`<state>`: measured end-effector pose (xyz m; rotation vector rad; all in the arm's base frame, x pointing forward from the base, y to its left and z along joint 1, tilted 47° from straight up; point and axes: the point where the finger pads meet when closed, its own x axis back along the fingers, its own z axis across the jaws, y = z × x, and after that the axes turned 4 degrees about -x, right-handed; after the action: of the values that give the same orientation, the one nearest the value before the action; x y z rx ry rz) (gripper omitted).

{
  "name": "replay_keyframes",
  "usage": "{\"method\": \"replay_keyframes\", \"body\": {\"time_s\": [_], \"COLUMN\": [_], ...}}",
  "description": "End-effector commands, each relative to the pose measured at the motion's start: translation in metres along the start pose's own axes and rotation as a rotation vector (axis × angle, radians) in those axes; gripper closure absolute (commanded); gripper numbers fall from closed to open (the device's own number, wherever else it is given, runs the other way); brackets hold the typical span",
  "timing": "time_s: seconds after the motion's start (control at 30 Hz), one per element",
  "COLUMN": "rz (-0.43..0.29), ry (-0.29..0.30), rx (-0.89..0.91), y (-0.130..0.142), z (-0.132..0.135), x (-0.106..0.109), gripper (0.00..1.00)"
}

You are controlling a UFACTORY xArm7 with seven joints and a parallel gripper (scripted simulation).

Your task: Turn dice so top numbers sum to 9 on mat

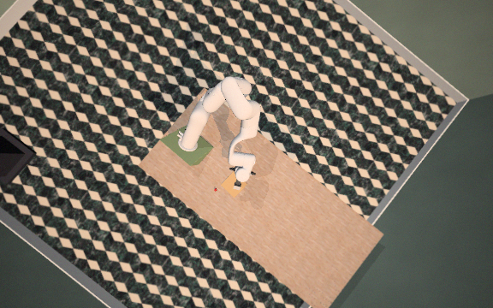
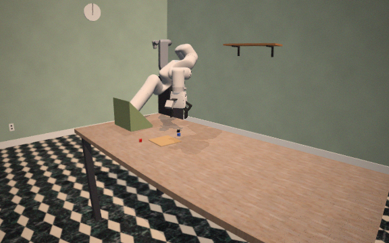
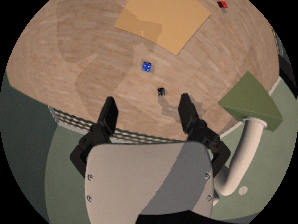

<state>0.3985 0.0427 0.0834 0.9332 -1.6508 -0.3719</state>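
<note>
The orange mat [image 1: 228,185] [image 2: 162,141] [image 3: 172,30] lies flat on the table. A red die [image 1: 216,189] [image 2: 140,140] [image 3: 222,4] lies on the table off one side of it. A blue die [image 2: 178,134] [image 3: 146,66] lies off the mat on the robot's side. A black die [image 2: 178,130] [image 3: 161,92] lies near the blue one, farther from the mat. Both are hidden under the arm in the top view. The top numbers are too small to read surely. My gripper [image 2: 179,116] [image 3: 147,102] is open and empty, high above the table near the black die.
A green wedge-shaped block [image 1: 195,159] [image 2: 122,115] [image 3: 247,97] stands at the arm's base. The wooden table [image 1: 306,222] [image 2: 248,175] extends away beyond the mat. A shelf [image 2: 252,44] hangs on the wall behind.
</note>
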Motion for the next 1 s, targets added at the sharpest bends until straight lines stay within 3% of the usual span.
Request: {"method": "replay_keyframes", "body": {"time_s": [0.0, 0.97], "rz": [0.008, 0.010], "ry": [0.003, -0.001], "rx": [-0.116, -0.954], "y": [-0.001, -0.001], "z": [-0.001, 0.002], "x": [0.000, -0.014], "gripper": [0.00, 0.00]}}
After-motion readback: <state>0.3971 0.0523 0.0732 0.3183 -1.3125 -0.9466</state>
